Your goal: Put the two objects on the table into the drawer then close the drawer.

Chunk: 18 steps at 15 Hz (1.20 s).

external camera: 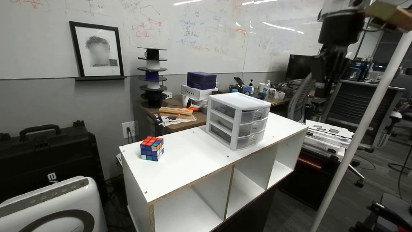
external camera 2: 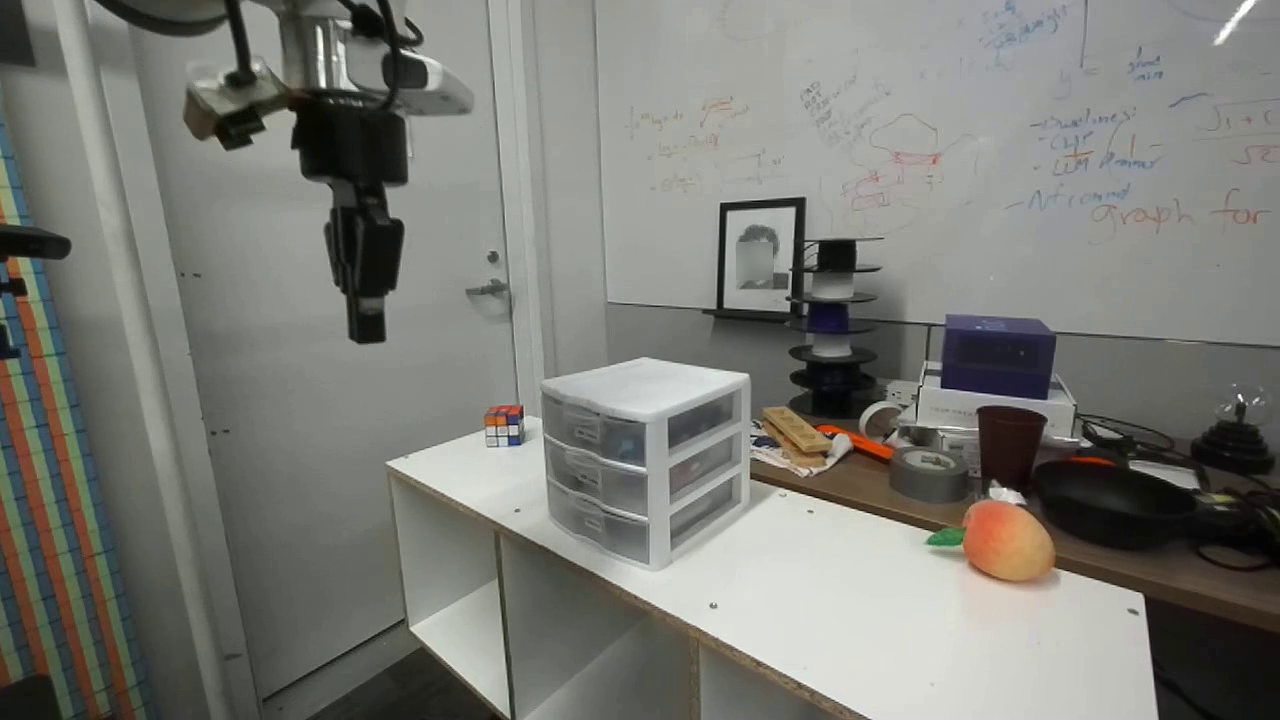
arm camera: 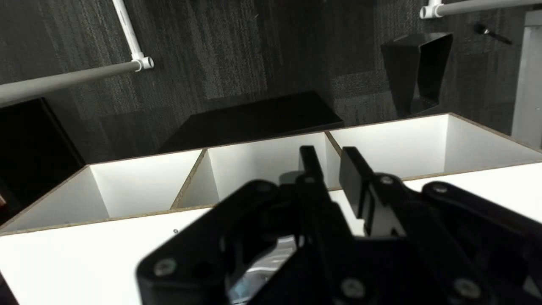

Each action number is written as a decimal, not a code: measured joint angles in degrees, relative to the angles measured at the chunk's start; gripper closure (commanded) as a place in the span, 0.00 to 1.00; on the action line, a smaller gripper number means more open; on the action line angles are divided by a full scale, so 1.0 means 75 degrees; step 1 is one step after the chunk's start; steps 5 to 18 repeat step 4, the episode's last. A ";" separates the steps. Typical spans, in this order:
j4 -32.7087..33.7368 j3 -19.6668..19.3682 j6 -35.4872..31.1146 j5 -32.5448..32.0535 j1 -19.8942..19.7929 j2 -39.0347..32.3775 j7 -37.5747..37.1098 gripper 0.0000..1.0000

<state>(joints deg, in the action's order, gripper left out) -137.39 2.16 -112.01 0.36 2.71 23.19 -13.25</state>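
Observation:
A Rubik's cube [external camera: 152,148] [external camera 2: 504,426] rests on the white table [external camera: 180,174] at one end. On the opposite end sits a peach-like fruit [external camera 2: 1008,541] with a green leaf; it does not show in the exterior view nearer the cube. Between them stands the white drawer unit [external camera 2: 650,390], and its translucent drawers [external camera 2: 595,430] are all pushed in. My gripper [external camera 2: 367,335] hangs higher than the unit, off its drawer fronts. In the wrist view a narrow gap parts the fingers [arm camera: 353,182], with nothing between them. A drawer front [arm camera: 264,267] shows partly through the linkage.
Open cubbies [arm camera: 262,161] lie beneath the table's front edge. Behind the table, a brown desk [external camera 2: 920,500] holds tape, a dark cup [external camera 2: 1008,445], a black pan [external camera 2: 1115,500] and a stack of spools [external camera 2: 832,330]. A white pole [external camera: 363,132] rises near the arm.

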 measured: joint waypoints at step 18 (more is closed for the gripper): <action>0.0331 -0.0302 0.1201 0.0656 -0.0001 0.1199 0.0585 0.40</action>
